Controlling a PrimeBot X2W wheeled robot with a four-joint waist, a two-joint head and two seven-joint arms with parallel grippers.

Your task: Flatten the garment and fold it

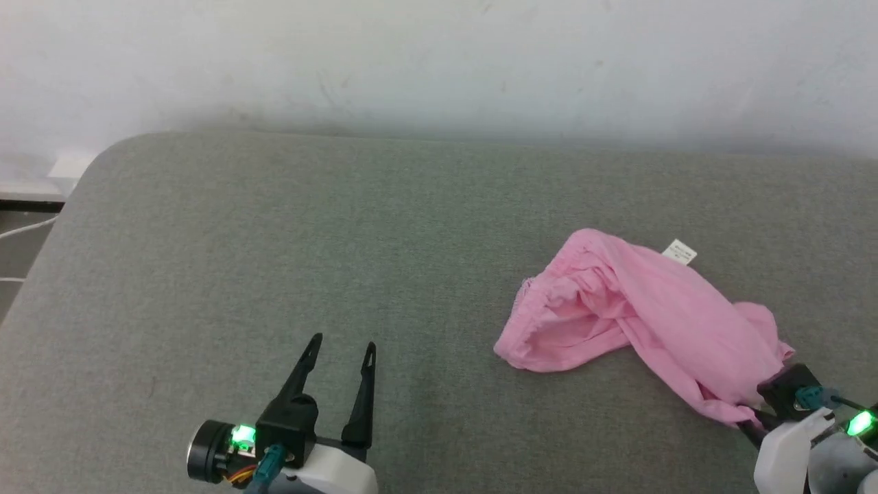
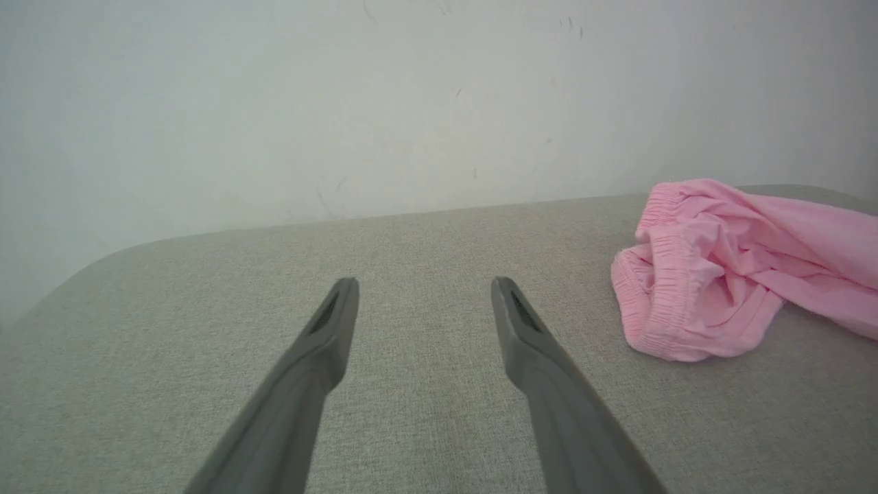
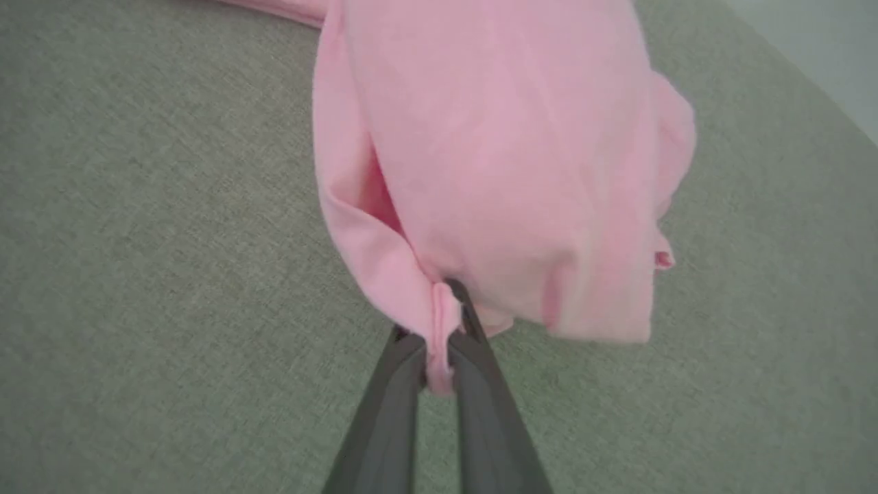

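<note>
Grey woven padding (image 1: pixel 274 240) covered the work surface, with a pale wall (image 1: pixel 439 55) behind it. On the right half of the head view lay the garment (image 1: pixel 638 315), bunched and twisted. Its long axis ran from a gathered elastic opening (image 1: pixel 528 322) near the middle of the frame down to the lower right corner. A white label (image 1: pixel 679 252) stuck out at its upper edge.

The right gripper (image 3: pixel 429 309) was clenched on the garment's lower-right end. In the right wrist view a thin fold of hem was pinched between the two dark fingers, and the cloth spread away above them. The left gripper (image 1: pixel 343 341) sat at the lower left of the head view with its jaws spread wide and nothing between them, well apart from the cloth.

From the left gripper the garment lay to the right and slightly up the frame. In the left wrist view its elastic end showed at the right edge, off the fingers' line. That free end was the part nearest the left arm. Judging from this, flattening called for the left arm to cross rightward and take the elastic end, so the two grips could draw the cloth out along its long axis. Folding had not begun.
</note>
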